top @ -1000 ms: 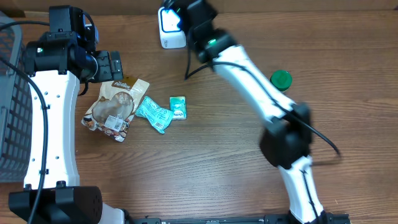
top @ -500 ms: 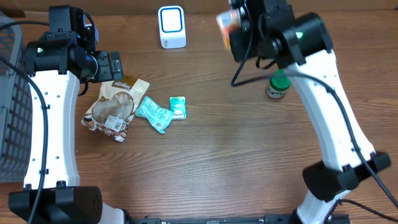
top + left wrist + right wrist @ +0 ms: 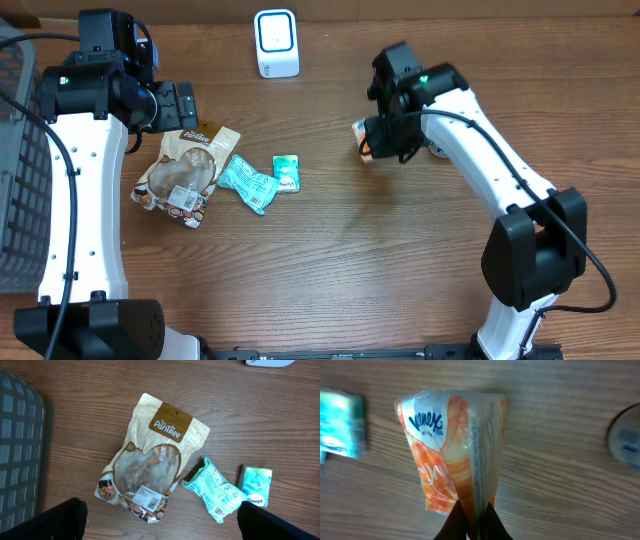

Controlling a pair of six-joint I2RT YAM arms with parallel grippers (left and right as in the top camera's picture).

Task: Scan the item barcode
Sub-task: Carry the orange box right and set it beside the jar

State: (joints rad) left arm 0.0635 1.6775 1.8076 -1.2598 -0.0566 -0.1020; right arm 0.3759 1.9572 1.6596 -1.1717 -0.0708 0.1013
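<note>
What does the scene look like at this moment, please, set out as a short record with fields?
right end effector: shut on orange Kleenex pack, apart from the scanner
left end effector: open, empty, above snack pouch
scanner: white, at the far side
loose on the wood: snack pouch, teal packet, teal tissue pack

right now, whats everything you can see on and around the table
scanner: 1, white, far edge of table
snack pouch: 1, tan and brown, flat, left side
packet: 1, teal, right of the snack pouch
small tissue pack: 1, teal, beside the packet
orange tissue pack: 1, orange and white, in the right gripper
round thing: 1, blurred, near the orange tissue pack
basket: 1, grey, left edge
table: 1, brown wood
left gripper: 1, black, open, over the snack pouch
right gripper: 1, black, shut on the orange tissue pack
</note>
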